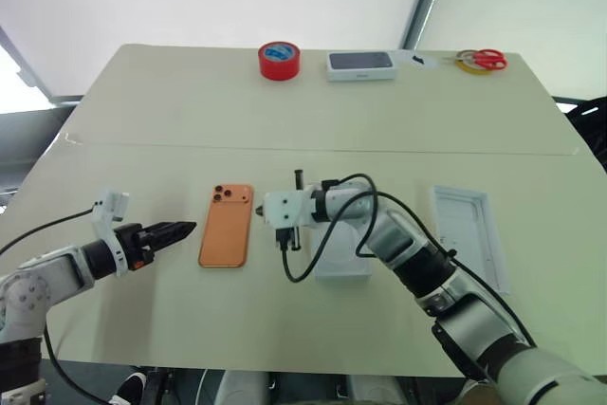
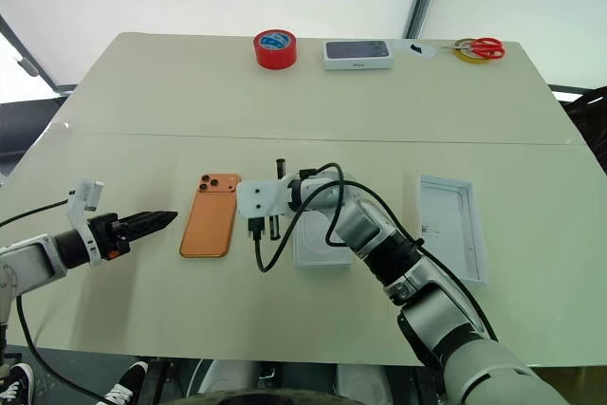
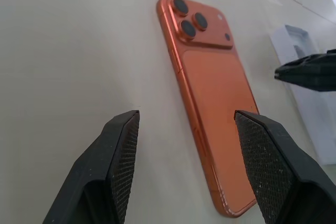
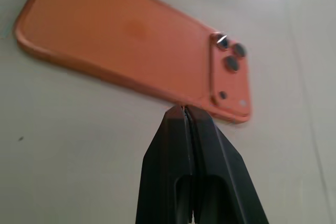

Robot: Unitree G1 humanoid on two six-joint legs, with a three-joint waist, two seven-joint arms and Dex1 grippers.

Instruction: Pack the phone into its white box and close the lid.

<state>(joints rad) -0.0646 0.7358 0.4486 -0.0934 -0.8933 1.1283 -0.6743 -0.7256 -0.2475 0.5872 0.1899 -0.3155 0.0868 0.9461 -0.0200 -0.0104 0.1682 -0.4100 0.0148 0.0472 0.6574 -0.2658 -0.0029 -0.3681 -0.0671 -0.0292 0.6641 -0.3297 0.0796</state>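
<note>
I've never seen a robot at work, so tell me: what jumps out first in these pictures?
The bright orange phone lying camera side up in the middle of the table, flanked by two black grippers: the left gripper open, the right gripper shut, tip at the phone's edge. At the far edge sit a red tape roll and red-handled scissors.

1. The phone is orange and lies flat, back up, its camera block at the far corner.
2. The white box sits just right of the phone, open.
3. The lid lies hollow-up, well right of the phone.

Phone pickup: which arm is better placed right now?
Left, probably. The left gripper is open, its fingers just short of the near long edge of the phone. The right gripper is shut beside the phone's opposite edge.
</note>
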